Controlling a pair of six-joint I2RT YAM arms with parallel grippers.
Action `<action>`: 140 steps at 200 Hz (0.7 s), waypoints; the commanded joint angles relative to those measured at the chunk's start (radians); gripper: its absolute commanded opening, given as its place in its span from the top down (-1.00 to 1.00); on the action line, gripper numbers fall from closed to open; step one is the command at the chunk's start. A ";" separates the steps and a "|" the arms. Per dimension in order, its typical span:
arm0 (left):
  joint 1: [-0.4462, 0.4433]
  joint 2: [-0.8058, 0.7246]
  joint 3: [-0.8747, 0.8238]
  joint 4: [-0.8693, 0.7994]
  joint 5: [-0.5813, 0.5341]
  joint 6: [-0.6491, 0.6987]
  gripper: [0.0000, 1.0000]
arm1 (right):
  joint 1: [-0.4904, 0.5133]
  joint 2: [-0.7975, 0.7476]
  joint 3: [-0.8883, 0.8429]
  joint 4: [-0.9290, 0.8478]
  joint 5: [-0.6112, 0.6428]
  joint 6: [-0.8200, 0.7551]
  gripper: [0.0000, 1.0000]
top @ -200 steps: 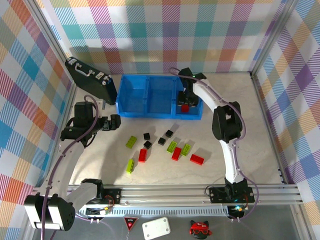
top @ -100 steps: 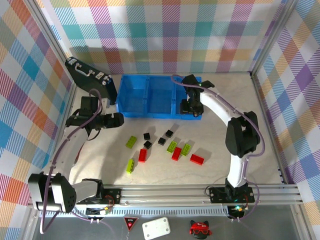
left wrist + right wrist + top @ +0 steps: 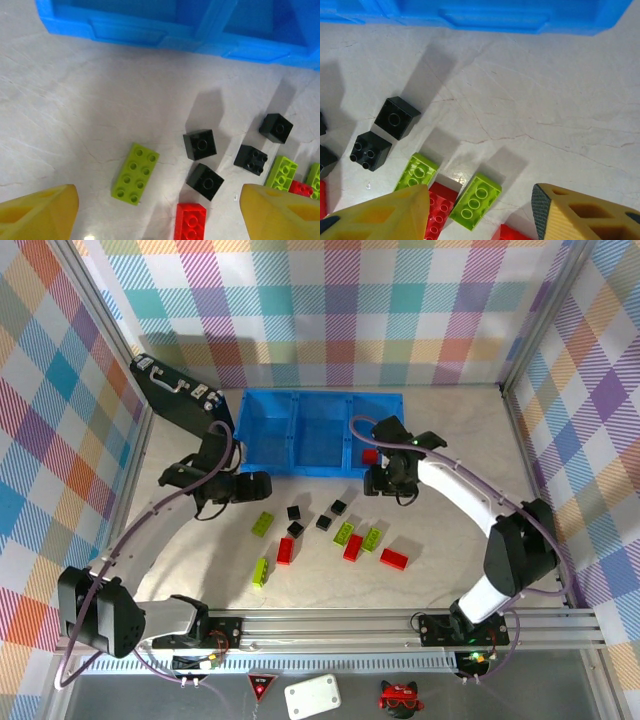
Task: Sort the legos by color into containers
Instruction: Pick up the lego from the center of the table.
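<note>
The right gripper (image 3: 380, 483) is sitting just in front of the containers (image 3: 300, 469) now, at centre right of the top view; 1 second ago it was hanging over the right bin (image 3: 378, 398). A red brick (image 3: 370, 455) is lying in that bin, and the gripper's fingers (image 3: 585, 215) are standing apart with nothing between them. I am reading this as 1 red delivered and the arm coming back for more. The left gripper (image 3: 256, 487) is shifting too, from the left side of the table (image 3: 320, 590) toward the loose bricks. It is now hovering near the lime brick (image 3: 135, 173) at lower left of its wrist view, its fingers (image 3: 42, 210) spread wide and gripping nothing.

The right bin is holding that single red brick. The middle bin (image 3: 322, 435) and left bin (image 3: 265, 435) are showing bare blue floors. The other legos (image 3: 324, 522) are lying on the table in the middle of the top view: 4 lime, 3 red and 4 black. The sorting is therefore only just getting going.
</note>
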 commanded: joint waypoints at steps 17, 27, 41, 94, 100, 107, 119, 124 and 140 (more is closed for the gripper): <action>-0.102 0.056 0.013 0.018 -0.060 -0.137 -0.64 | 0.010 -0.071 -0.070 0.017 -0.009 0.021 -0.15; -0.129 0.076 0.011 0.029 -0.082 -0.157 -0.64 | 0.010 -0.081 -0.088 0.020 -0.006 0.024 -0.15; -0.158 0.108 0.010 0.045 -0.103 -0.182 -0.61 | 0.011 -0.094 -0.106 0.021 -0.009 0.031 -0.15; -0.227 0.205 0.016 0.054 -0.134 -0.208 -0.55 | 0.023 -0.140 -0.197 0.041 -0.029 0.061 -0.14; -0.232 0.210 0.014 0.057 -0.134 -0.208 -0.56 | 0.028 -0.142 -0.205 0.041 -0.028 0.066 -0.14; -0.236 0.212 0.010 0.062 -0.128 -0.208 -0.56 | 0.035 -0.142 -0.214 0.040 -0.026 0.070 -0.14; -0.241 0.211 0.004 0.070 -0.124 -0.210 -0.55 | 0.051 -0.140 -0.226 0.037 -0.010 0.090 -0.14; -0.242 0.210 0.002 0.071 -0.124 -0.210 -0.56 | 0.058 -0.137 -0.228 0.030 0.008 0.111 -0.14; -0.245 0.204 -0.003 0.071 -0.124 -0.212 -0.56 | 0.088 -0.130 -0.228 0.011 0.072 0.220 -0.18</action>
